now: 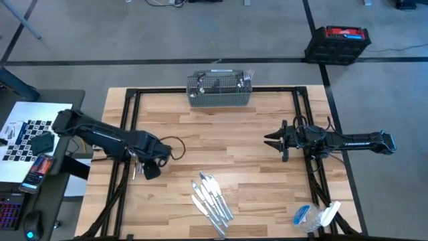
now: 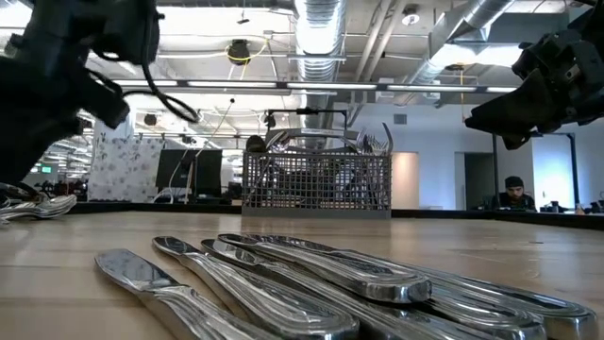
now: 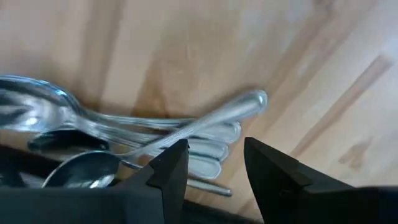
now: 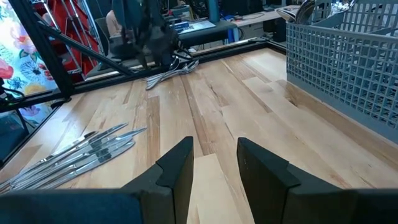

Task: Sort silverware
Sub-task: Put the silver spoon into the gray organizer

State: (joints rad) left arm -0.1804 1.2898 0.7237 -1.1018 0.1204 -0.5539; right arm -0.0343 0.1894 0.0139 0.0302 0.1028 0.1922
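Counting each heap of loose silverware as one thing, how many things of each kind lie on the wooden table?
Heaps of shiny silver-metal silverware: 2 (knives, spoons)
Grey wire-mesh basket: 1
Clear plastic item near a table corner: 1
Total: 4

Open-plan lab: exposed ceiling ducts (image 2: 321, 28), black-framed test table (image 1: 200, 137).

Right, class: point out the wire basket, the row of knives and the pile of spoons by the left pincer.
wire basket (image 1: 219, 98): high view, on its front mesh wall.
row of knives (image 1: 212, 199): high view, middle of the group.
pile of spoons (image 3: 186, 127): left wrist view, on the crossed handles.
left pincer (image 3: 214, 165): left wrist view, between its open fingertips.
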